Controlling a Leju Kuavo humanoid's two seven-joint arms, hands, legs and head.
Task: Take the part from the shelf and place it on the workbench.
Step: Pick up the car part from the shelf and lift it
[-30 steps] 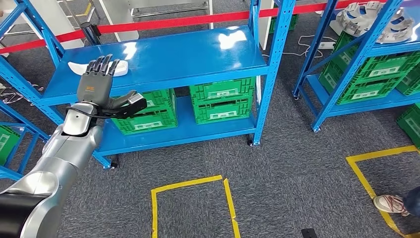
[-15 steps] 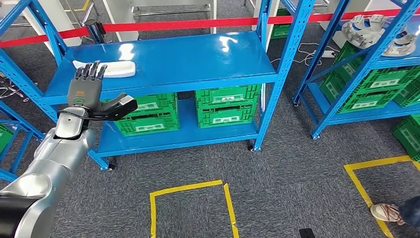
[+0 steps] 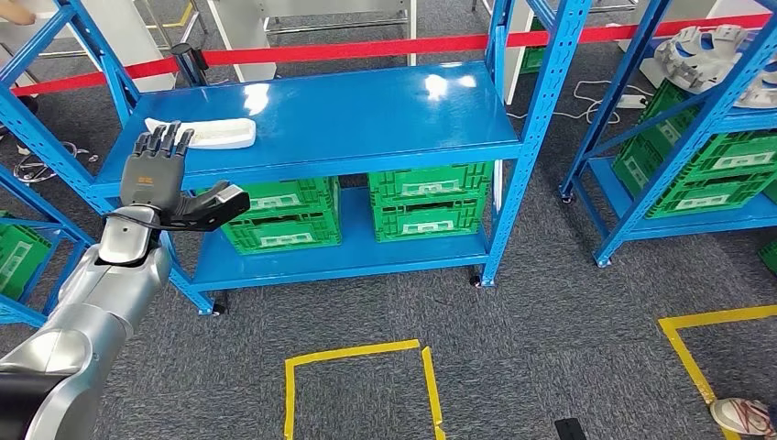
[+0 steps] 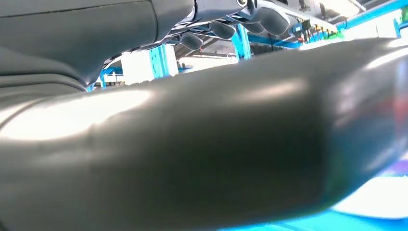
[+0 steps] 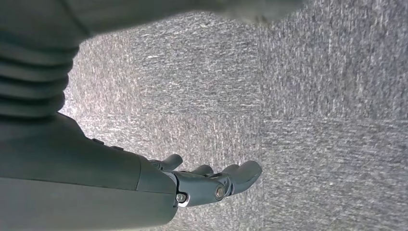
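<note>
Our left hand [image 3: 158,179] is raised in front of the blue shelf [image 3: 366,110], fingers straight and spread, thumb stuck out to the side, holding nothing. Over the last second the whole view has shifted, so our body has moved rather than the things. Against the shelf, the hand has shifted left: its fingertips now sit just short of the near end of the white part [image 3: 203,134], which lies flat on the top deck toward the shelf's left end. We judge that we are close to the grasp but have not touched the part yet.

In the left wrist view the thumb [image 4: 202,154] looms large and blurred, and a pale patch beyond it may be the part; we cannot tell for sure.

Our right hand [image 5: 207,183] hangs over the grey carpet [image 5: 312,96], fingers loosely apart and empty.

Further out, green crates [image 3: 366,206] sit on the lower deck, out of the way. The blue upright [image 3: 101,87] at the shelf's left corner stands close beside the hand's line of approach and could catch the wrist. A red barrier tape [image 3: 366,46] runs behind the shelf, a second rack [image 3: 696,156] stands to the right, and yellow floor tape [image 3: 357,385] marks the carpet. A person's shoe [image 3: 747,414] shows at the lower right.
</note>
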